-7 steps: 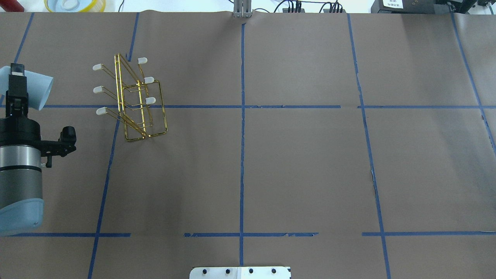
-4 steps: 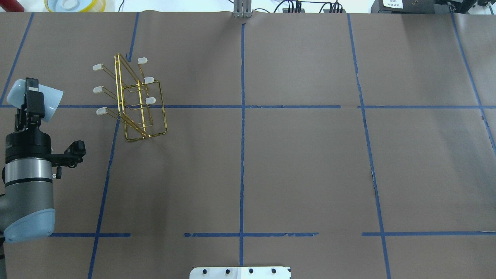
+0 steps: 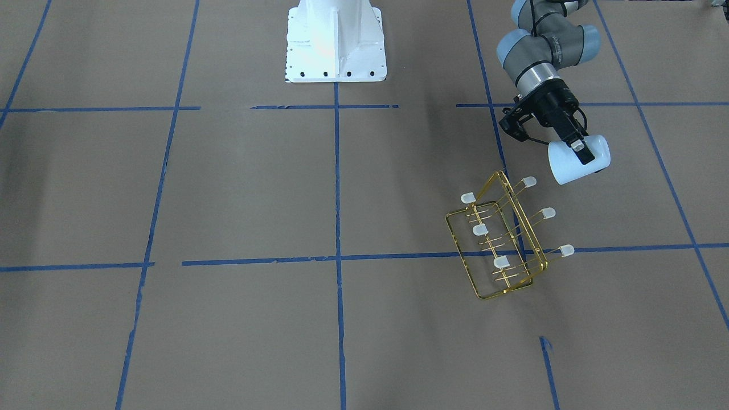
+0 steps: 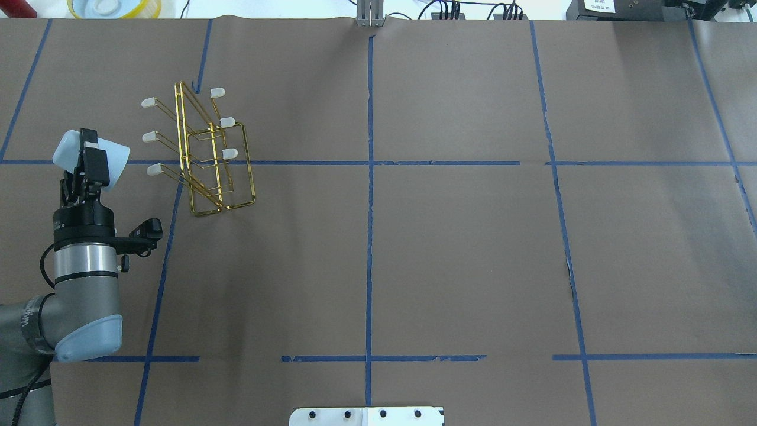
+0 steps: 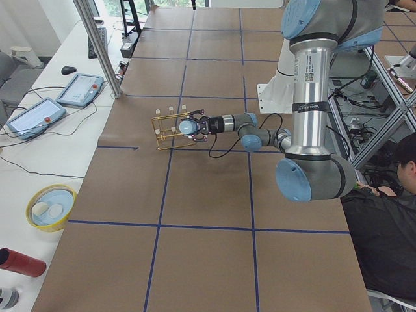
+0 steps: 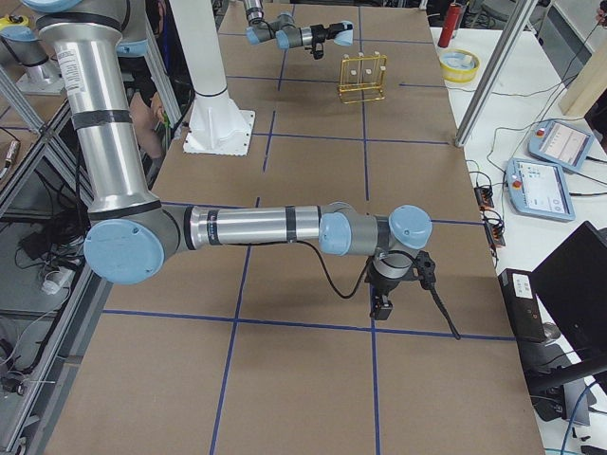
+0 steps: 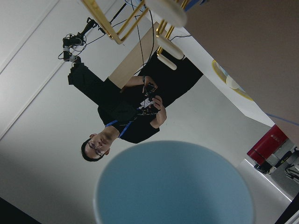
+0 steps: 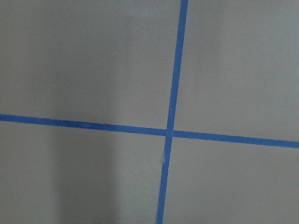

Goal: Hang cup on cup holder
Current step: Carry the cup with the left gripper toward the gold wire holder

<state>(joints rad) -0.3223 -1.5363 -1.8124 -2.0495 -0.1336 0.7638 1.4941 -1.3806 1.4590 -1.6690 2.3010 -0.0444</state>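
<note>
Overhead exterior shows the left end effector (image 4: 91,155) clamped on the cup (image 4: 118,163), held above the surface (image 4: 414,248) at 9 o'clock of the rack (image 4: 204,155), with its wider end facing 3 o'clock near the closest prong cap (image 4: 154,170). If the mouth comes in off-line, the rim could catch that cap and shove or tip the light wire rack. The right end effector (image 6: 380,306) hangs well apart; I cannot tell whether its fingers are apart or together.
</note>
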